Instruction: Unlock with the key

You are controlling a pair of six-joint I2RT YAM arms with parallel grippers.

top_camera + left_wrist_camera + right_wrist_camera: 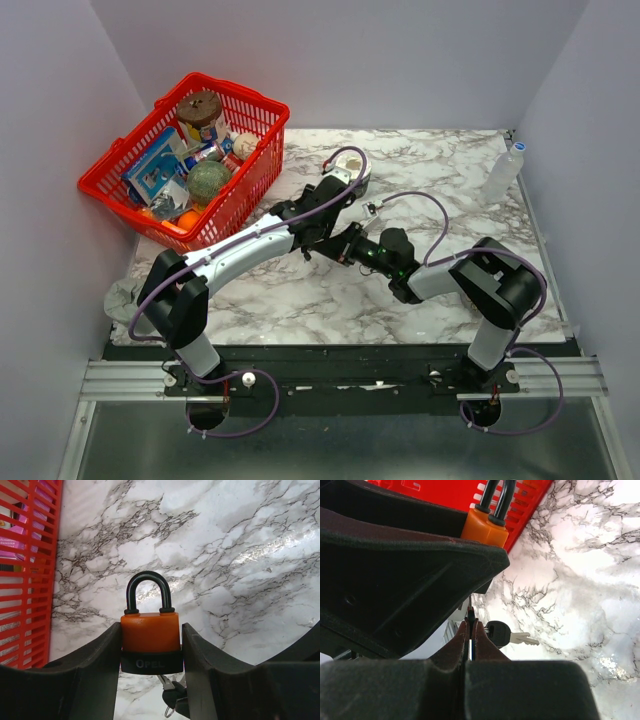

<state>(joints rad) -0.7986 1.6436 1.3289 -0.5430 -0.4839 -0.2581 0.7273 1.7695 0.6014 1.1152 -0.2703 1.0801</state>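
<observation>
My left gripper [151, 639] is shut on an orange-and-black padlock [150, 630], its black shackle upright and closed. Under the padlock the key [168, 686] shows a thin silvery blade running up to the lock's underside and a black head with a small ring. My right gripper [470, 623] is shut on that key's black head [470, 614], edge-on between the fingertips. A second black-headed key [498, 633] hangs beside it. The padlock [483, 527] sits above, partly hidden by the left finger. In the top view both grippers [340, 240] meet mid-table and hide lock and key.
A red basket [255, 175] full of groceries stands at the back left, close to the left gripper. A round dish [352, 168] lies behind the grippers and a clear bottle [503, 172] stands at the back right. A grey cloth [122, 296] hangs at the left edge.
</observation>
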